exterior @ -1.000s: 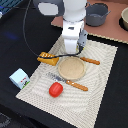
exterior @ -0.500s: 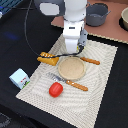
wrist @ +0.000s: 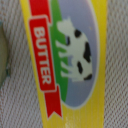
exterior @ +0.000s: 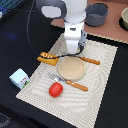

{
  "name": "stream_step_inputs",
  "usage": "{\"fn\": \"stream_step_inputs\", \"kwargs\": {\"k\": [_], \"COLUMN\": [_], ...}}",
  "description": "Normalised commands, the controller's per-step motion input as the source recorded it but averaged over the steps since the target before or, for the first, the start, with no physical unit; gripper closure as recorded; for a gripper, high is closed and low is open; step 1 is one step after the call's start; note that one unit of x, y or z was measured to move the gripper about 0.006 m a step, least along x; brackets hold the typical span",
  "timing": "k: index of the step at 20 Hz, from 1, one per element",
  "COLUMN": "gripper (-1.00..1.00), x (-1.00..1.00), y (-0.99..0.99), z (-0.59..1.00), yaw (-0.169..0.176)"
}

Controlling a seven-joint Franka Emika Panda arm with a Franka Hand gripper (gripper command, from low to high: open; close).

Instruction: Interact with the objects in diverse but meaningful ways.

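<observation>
The flat yellow box (wrist: pixel 75 60), printed with "BUTTER" and a cow, fills the wrist view and is held in my gripper over the woven placemat (wrist: pixel 15 107). No fingertips show in that view. In the exterior view my gripper (exterior: pixel 74 48) hangs low over the far part of the placemat (exterior: pixel 102 87), and the arm hides the box. To the exterior view's left of the gripper lies the orange ridged block (exterior: pixel 48 59). The red tomato (exterior: pixel 55 89) rests on the mat's near part. The light blue carton (exterior: pixel 19 78) stands off the mat on the exterior view's left.
A beige plate (exterior: pixel 70 68) lies mid-mat just in front of the gripper, with an orange-handled fork (exterior: pixel 70 82) and knife (exterior: pixel 90 60) on either side. A grey pot (exterior: pixel 96 14) and another vessel (exterior: pixel 124 17) stand at the back right.
</observation>
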Motion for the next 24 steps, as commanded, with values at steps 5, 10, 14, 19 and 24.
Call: {"fn": "stream_step_inputs", "kwargs": {"k": [5,10,14,19,24], "gripper": [1.00,1.00,1.00,1.00,1.00], "x": [0.09,0.07,-0.14,-0.89,-1.00], "y": [0.37,0.29,0.07,0.00,0.00], "z": [-0.17,-0.09,0.85,0.72,0.42], "yaw": [0.101,0.087,0.020,0.014,0.000]}}
